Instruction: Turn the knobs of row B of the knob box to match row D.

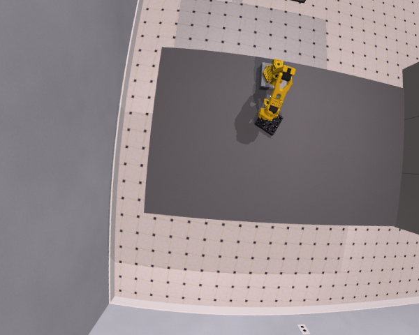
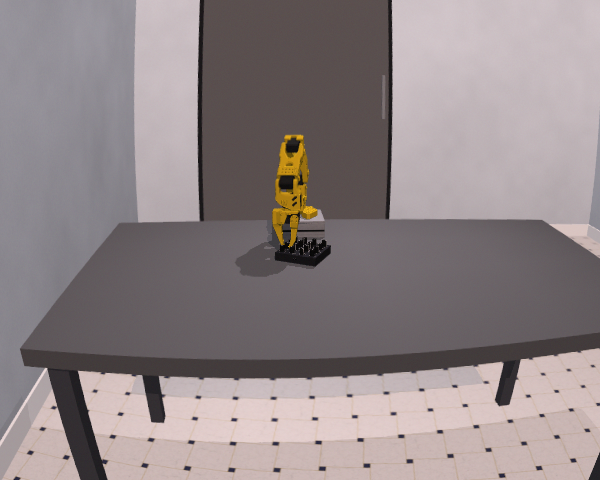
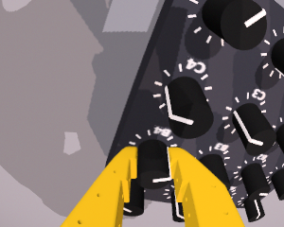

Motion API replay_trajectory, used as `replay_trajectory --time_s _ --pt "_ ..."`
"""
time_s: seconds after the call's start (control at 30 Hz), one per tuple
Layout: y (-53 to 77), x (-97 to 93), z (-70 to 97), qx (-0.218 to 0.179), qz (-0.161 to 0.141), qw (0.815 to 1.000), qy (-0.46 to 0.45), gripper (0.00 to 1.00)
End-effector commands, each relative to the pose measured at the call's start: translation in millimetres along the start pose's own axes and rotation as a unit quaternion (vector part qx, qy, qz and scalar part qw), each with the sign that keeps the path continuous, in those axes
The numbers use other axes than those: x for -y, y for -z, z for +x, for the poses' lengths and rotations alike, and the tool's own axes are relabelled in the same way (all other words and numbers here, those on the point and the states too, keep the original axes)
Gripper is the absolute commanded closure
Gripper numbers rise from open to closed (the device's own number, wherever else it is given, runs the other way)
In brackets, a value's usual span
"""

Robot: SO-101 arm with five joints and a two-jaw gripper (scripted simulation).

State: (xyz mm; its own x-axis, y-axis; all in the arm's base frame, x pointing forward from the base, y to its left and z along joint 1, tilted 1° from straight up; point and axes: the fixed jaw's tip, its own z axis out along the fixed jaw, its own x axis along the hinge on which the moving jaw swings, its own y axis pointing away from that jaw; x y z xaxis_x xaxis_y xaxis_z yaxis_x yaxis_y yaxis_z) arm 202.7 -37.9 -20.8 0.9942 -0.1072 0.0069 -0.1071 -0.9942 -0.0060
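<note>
1. On the dark tabletop [image 2: 393, 310], toward its far edge, we see the black knob box [image 2: 303, 253] lying flat, with the yellow arm [image 2: 290, 175] bent down over it from a grey base block [image 2: 316, 223] just behind.

2. In the top view, we find the knob box [image 1: 269, 124] at the near end of the arm [image 1: 278, 90], and the arm's shadow falling on the tabletop [image 1: 274, 173] beside it.

3. In the wrist view, we look down between the two yellow fingers, which stand nearly closed around a black knob [image 3: 153, 163] at the box's edge column. The label above this knob reads B4, so this is the row B knob of column 4. Its white pointer line lies roughly level, near the lower rim of the cap.

4. Beyond the gripped knob, we see knob C4 [image 3: 187, 104] with its pointer aimed toward the left, slightly up, and farther still knob D4 [image 3: 239, 21] with its pointer aimed toward the upper right.

5. To the right, we see knob C3 [image 3: 255, 128], and more knobs of the lower rows [image 3: 256, 183], partly cut off by the frame edge; their marks are too small for us to read.

6. White tick marks ring each knob on the box face [image 3: 174, 44].
</note>
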Motion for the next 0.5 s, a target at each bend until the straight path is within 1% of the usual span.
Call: replay_trajectory --time_s 0.0,0.33,0.47 --pt "-2.1 -1.3 -3.5 0.008 -0.003 0.999 0.031 0.99" --pt "-2.1 -1.1 -2.5 0.008 -0.002 0.993 0.118 0.99" --pt "-2.1 -1.1 -2.3 0.008 -0.002 0.991 0.135 0.99"
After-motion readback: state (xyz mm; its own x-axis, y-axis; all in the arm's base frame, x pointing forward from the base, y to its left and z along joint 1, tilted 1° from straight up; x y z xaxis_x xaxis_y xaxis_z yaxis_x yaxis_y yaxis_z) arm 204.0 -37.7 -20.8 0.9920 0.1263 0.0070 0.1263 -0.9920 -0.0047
